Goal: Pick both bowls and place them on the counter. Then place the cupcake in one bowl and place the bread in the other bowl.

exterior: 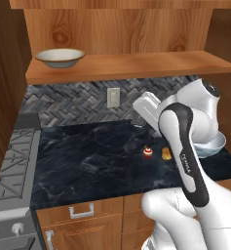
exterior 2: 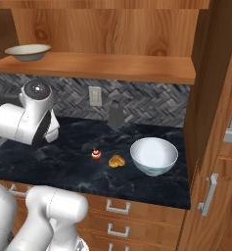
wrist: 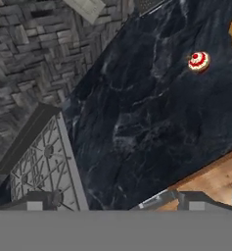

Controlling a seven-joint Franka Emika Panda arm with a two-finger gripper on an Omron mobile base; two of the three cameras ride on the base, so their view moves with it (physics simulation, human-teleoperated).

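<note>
Currently your hand (wrist: 112, 203) hangs spread wide, holding nothing, above the worktop (wrist: 137, 122). White bowl (exterior 2: 153, 156) sits beside bread (exterior 2: 116, 161) and cupcake (exterior 2: 96, 155); cream bowl (exterior 2: 28, 51) on shelf (exterior 2: 112, 66).

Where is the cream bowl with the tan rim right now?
The cream bowl sits on the wooden shelf, at its left end in both base views, above the counter.

The arm (exterior: 185, 146) is built of glossy white, rounded shells joined by bulbous segments. A dark grey band runs along one link, carrying small pale lettering too fine to read. One joint ends in a round grey cap with a light centre. The dark finger tips (wrist: 39, 201) are blocky, each with a lighter grey square patch.
</note>
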